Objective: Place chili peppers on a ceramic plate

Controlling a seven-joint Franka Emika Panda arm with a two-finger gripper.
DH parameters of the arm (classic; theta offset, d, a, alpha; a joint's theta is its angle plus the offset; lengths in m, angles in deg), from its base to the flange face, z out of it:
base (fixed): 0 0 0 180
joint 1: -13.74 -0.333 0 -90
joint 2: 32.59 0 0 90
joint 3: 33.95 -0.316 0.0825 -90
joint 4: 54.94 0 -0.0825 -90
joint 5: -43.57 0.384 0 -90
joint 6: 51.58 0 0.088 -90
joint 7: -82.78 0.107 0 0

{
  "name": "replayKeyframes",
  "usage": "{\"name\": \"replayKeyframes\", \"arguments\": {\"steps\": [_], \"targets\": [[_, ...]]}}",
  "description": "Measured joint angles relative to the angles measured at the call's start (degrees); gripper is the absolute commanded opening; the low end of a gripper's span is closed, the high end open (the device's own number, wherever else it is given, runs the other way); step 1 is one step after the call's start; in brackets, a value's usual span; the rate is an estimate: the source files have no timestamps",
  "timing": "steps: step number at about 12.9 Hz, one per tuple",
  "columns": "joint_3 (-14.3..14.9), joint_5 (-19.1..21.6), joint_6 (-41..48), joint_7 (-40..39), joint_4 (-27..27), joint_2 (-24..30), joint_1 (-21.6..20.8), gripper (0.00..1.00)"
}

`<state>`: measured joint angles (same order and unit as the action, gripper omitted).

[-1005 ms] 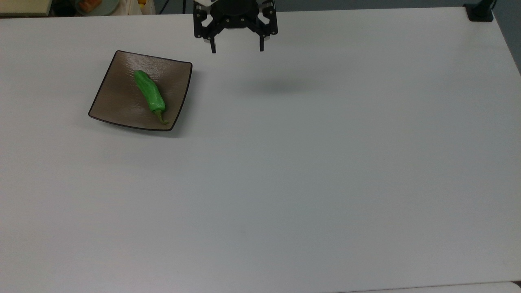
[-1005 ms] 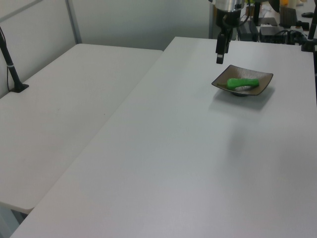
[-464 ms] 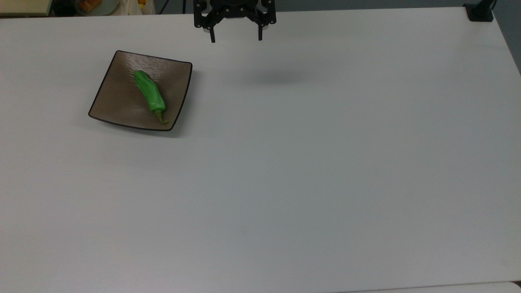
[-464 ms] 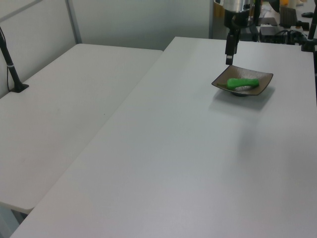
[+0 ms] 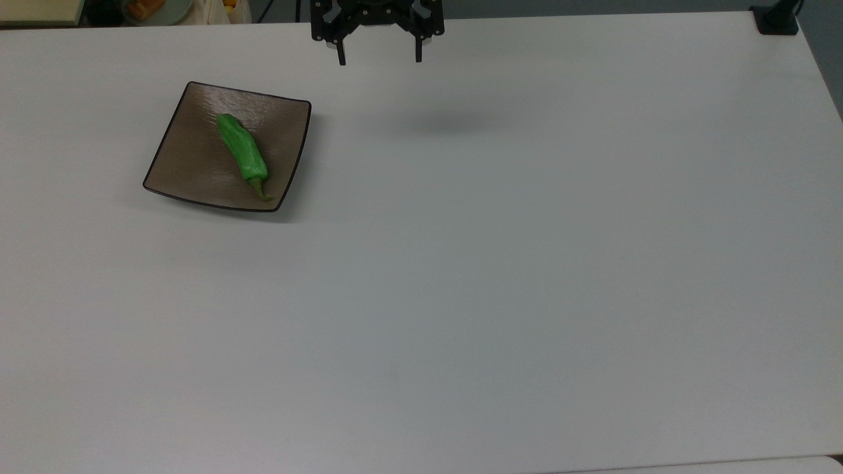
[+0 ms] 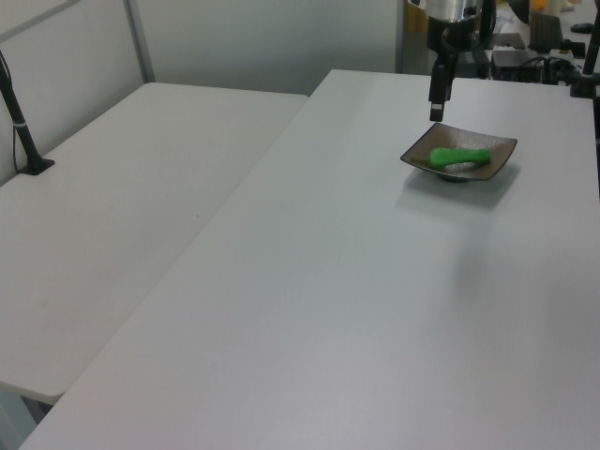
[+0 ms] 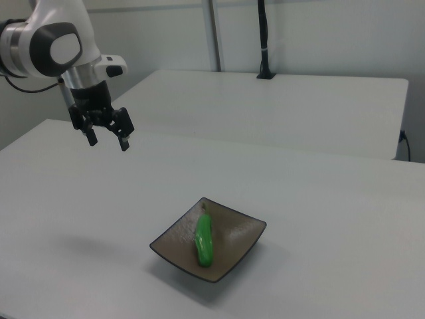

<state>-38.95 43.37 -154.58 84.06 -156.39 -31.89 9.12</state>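
Pepper: one bright green pepper (image 5: 242,148) lying flat on the plate, a little toward the top view's right of the plate's middle. Long axis runs diagonally in the top view; the thin brownish stem (image 5: 261,191) points to the plate's near edge there. In the right view the pepper (image 7: 204,240) lies lengthwise, near the centre of the plate. In the left view it (image 6: 459,157) lies crosswise on the plate.

Plate: square, brown, glossy, thin dark rim with upturned edges (image 5: 175,137). Sits on the table in the top view's upper left part. Right view shows it (image 7: 238,255) corner-on toward the camera. Left view has it (image 6: 497,152) toward the far right.

Gripper: black, two fingers (image 5: 379,59), at the top edge of the top view, up off the table and to the top view's right of the plate, well apart from it. Jaws spread wide, nothing between them. Right view shows it (image 7: 108,141) raised above the table, fingers pointing down, at the right view's upper left. In the left view it (image 6: 437,111) hangs edge-on just above the plate's far corner.

Arm: white and grey links (image 7: 53,41) above the gripper.

Table: white, plain top (image 5: 500,276). Faint soft shadow (image 5: 441,120) below the gripper in the top view.

Second table: another white top (image 6: 103,225) alongside, at the left view's left, with a black post (image 6: 21,122) standing on it.
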Motion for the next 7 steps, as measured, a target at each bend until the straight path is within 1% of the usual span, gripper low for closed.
{"name": "replayKeyframes", "arguments": {"steps": [1, 2, 4, 5, 7], "targets": [[0.3, 0.0, 0.3, 0.0, -0.1, -0.1, 0.0, 1.0], [1.2, 0.0, 0.4, 0.0, -0.2, -0.3, -0.2, 1.0], [3.9, 0.0, 0.4, -0.6, -0.2, -1.2, -0.9, 1.0], [4.5, 0.0, 0.4, -0.8, -0.2, -1.3, -0.9, 1.0], [4.7, 0.0, 0.4, -0.8, -0.1, -1.3, -0.9, 1.0]]}}
